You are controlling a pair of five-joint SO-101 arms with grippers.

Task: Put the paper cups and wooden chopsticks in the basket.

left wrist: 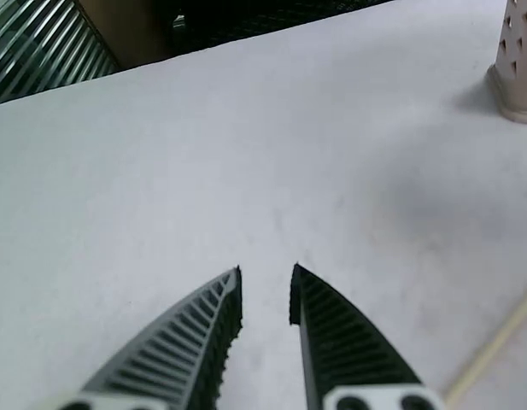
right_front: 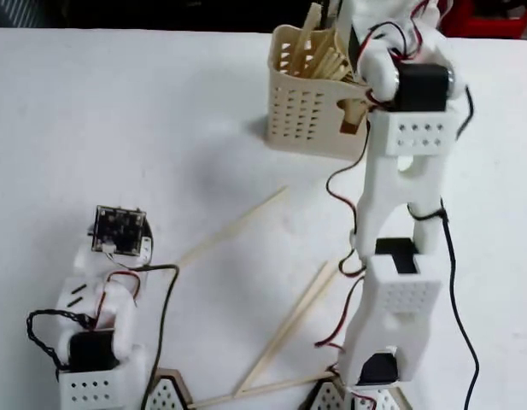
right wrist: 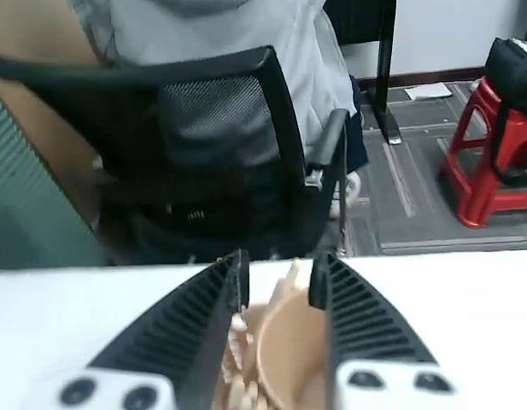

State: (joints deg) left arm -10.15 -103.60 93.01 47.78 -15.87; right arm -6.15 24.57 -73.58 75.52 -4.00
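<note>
Currently on the table [right_front: 118, 111]:

Item 1. Basket [right_front: 310, 111], cream, perforated, upright at the far edge. A bundle of wooden chopsticks [right_front: 319, 55] stands in it and leans out over the rim. A corner of the basket also shows in the left wrist view [left wrist: 518, 68].

Item 2. Single chopstick [right_front: 233, 229], flat on the table at a slant, between the basket and the left arm [right_front: 96, 342].

Item 3. Chopstick pair [right_front: 289, 329], lying close together at a slant near the base of the right arm [right_front: 400, 256].

Item 4. Near-edge chopstick [right_front: 263, 389], flat by the arm bases, its one end close to the near end of the chopstick pair.

Item 5. Paper cup [right wrist: 289, 354], tan with a round rim, seen below and between the right jaws. It appears to sit in the basket among the stick ends, though the view is too partial to be sure.

Item 6. Right gripper [right wrist: 278, 269], over the basket on the outstretched right arm. Its jaws stand apart, and it is unclear whether either pad touches the cup.

Item 7. Left gripper [left wrist: 265, 278], low over bare table on the folded left arm. Its jaws are slightly parted and hold nothing. The single chopstick [left wrist: 494, 346] lies just off to one side.

Item 8. Background beyond the table: black office chair [right wrist: 220, 145] and red stool [right wrist: 494, 162].
</note>
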